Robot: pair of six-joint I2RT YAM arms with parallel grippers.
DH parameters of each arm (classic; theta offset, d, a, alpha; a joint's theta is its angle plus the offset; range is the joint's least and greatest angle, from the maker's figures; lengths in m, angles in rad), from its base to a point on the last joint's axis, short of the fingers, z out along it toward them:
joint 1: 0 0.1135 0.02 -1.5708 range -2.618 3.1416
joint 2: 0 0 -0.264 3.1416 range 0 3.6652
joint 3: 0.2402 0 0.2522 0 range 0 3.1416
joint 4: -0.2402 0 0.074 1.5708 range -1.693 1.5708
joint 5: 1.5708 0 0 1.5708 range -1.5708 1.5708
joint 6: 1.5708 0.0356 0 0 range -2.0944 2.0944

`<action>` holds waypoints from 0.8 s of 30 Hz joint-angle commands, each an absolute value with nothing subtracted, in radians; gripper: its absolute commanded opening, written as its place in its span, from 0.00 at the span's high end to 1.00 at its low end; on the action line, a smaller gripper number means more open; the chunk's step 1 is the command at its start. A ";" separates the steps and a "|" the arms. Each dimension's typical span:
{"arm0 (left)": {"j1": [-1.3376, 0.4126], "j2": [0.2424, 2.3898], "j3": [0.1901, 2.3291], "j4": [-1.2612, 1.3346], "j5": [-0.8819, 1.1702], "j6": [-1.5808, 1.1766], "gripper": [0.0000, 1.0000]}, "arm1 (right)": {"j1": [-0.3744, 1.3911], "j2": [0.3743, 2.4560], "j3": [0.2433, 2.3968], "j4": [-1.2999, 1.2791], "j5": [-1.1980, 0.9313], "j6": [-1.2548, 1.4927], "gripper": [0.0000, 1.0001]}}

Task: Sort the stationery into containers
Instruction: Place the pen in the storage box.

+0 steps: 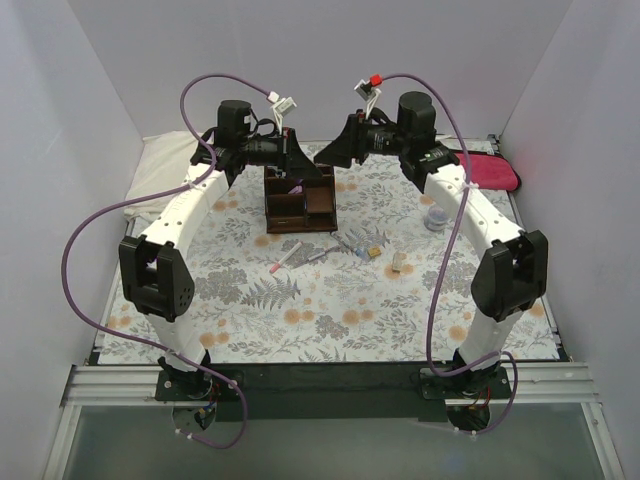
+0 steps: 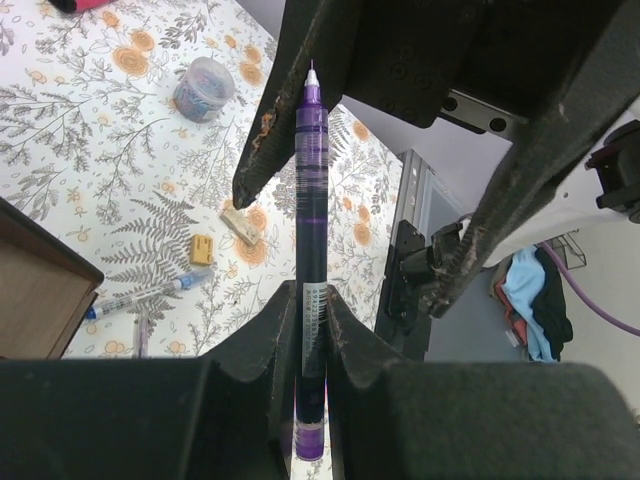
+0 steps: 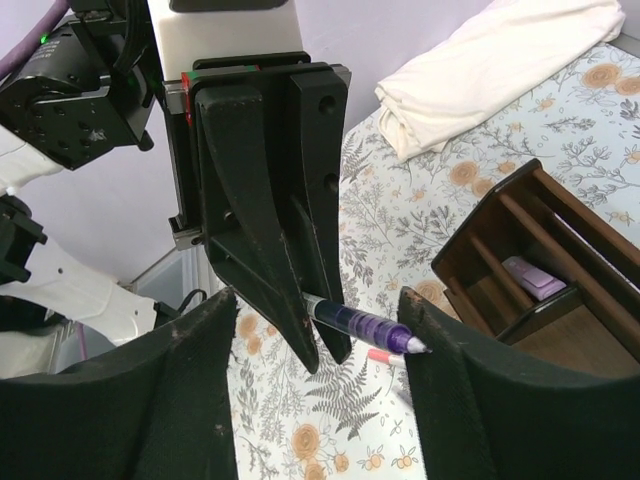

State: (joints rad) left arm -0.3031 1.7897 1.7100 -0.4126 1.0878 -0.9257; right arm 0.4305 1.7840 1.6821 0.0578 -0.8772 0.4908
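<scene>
My left gripper [image 1: 297,158] is shut on a purple pen [image 2: 311,200] and holds it above the dark wooden organizer [image 1: 300,208]. My right gripper [image 1: 336,155] is open and faces it. The pen [image 3: 365,325] lies between the right fingers, its tip touching the right-hand one [image 3: 470,400]. A pink eraser [image 3: 533,278] lies in one organizer compartment. On the mat lie a white pen with a pink cap [image 1: 285,260], a grey pen [image 1: 315,256], a blue-tipped pen [image 2: 145,297] and two tan blocks [image 1: 375,252] [image 1: 398,264].
A small round jar [image 1: 435,218] stands right of the organizer. A red-pink pencil case lies at the back right, a white folded cloth [image 1: 160,175] at the back left. White walls close in three sides.
</scene>
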 commanded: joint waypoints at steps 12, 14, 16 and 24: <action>-0.293 1.652 1.617 -0.742 0.707 -0.543 1.00 | 0.307 1.474 1.408 -0.472 -0.660 -0.394 0.02; -0.293 1.646 1.600 -0.800 0.727 -0.408 1.00 | 0.331 1.399 1.300 -0.456 -0.513 -0.461 0.02; -0.293 1.647 1.595 -0.892 0.750 -0.289 1.00 | 0.366 1.361 1.243 -0.443 -0.254 -0.507 0.02; -0.321 1.640 1.476 -1.060 0.738 -0.084 1.00 | 0.382 1.296 1.048 -0.433 0.147 -0.509 0.02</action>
